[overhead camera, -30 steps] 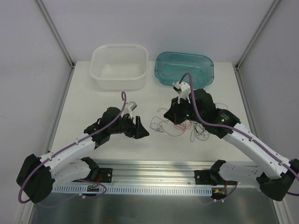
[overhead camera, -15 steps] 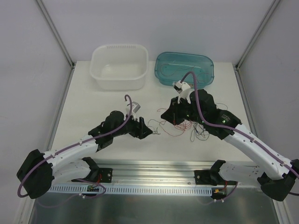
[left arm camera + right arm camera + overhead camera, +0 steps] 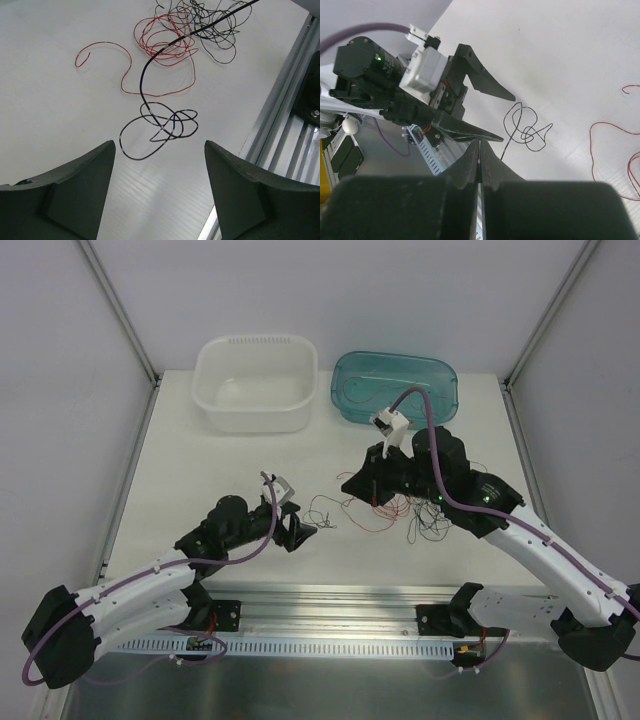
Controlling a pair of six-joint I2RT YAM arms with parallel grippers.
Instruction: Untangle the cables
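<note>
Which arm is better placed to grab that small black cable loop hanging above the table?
Left. The left gripper is open with the black loop in front of it; the right gripper is shut, apparently on the same cable further along.

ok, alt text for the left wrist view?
The left gripper, open, frames a small knot of loops in a black cable hanging above the white table. The cable's strand runs on to the upper right, past a loose red cable and a denser tangle; a metal rail edges the right side.
</note>
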